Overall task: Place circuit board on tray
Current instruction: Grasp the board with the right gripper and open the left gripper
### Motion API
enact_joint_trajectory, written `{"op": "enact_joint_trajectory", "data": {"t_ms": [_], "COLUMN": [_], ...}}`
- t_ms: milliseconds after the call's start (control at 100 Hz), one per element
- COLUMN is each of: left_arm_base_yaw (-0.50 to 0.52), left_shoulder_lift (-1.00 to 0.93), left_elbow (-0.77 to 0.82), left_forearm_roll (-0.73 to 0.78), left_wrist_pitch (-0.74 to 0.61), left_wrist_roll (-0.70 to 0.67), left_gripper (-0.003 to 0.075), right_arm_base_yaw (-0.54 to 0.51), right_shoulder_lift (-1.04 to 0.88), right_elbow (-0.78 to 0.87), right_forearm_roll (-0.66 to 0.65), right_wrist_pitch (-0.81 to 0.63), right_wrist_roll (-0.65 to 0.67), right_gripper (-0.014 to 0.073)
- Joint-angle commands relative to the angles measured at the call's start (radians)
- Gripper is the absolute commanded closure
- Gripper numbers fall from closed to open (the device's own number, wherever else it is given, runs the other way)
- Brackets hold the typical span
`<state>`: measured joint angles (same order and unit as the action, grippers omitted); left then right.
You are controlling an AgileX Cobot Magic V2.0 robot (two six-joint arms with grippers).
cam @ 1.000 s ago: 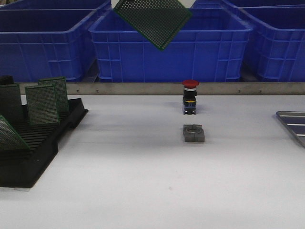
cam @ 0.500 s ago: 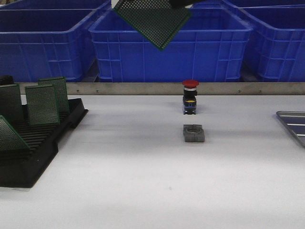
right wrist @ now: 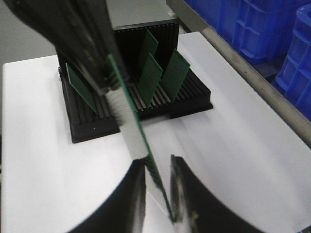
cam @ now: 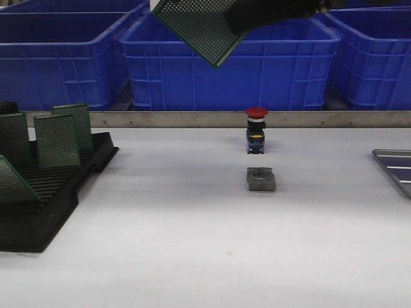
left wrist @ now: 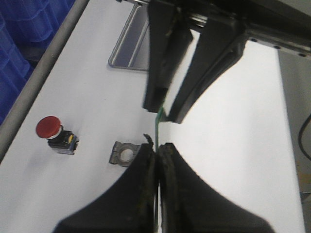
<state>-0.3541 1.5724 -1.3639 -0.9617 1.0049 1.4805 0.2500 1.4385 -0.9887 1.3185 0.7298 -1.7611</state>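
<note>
Green perforated circuit board (cam: 196, 25) hangs tilted, corner down, at the top of the front view, high above the white surface (cam: 192, 244); its upper part is cut off by the frame. Front view shows dark gripper fingers reaching in from the right, their tips on its right edge. Left wrist view shows the left end effector (left wrist: 157, 150) clamped on the board's edge, seen edge-on as a thin green line. Right wrist view shows the right end effector (right wrist: 158, 170) with fingers apart, the board's lower edge between them; contact unclear. Silvery-grey ribbed metal tray (cam: 395, 168) lies at the surface's right edge, partly out of frame. Red-capped push button (cam: 256, 130) and grey metal clamp block (cam: 261, 179) sit mid-surface. Black slotted rack (cam: 45, 186) with upright green boards stands far left. Broad bare surface lies between clamp block and tray.
</note>
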Motion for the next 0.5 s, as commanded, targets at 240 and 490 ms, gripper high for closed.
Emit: {"op": "enact_joint_trajectory", "data": {"t_ms": [240, 490], "left_arm_base_yaw": [-0.009, -0.009], "left_shoulder_lift": [-0.043, -0.043], "left_elbow": [-0.032, -0.032], "left_forearm_roll": [-0.072, -0.072], "left_wrist_pitch": [-0.002, -0.020], "left_wrist_roll": [-0.003, -0.003], "left_gripper": [0.0548, 0.0247], "right_arm_base_yaw": [0.000, -0.028], "right_shoulder_lift": [-0.031, -0.031], "right_elbow": [-0.035, -0.035], "right_forearm_roll": [0.059, 0.060], "right_wrist_pitch": [0.015, -0.042], "right_wrist_roll": [-0.009, 0.024], "right_gripper": [0.0660, 0.0660]}}
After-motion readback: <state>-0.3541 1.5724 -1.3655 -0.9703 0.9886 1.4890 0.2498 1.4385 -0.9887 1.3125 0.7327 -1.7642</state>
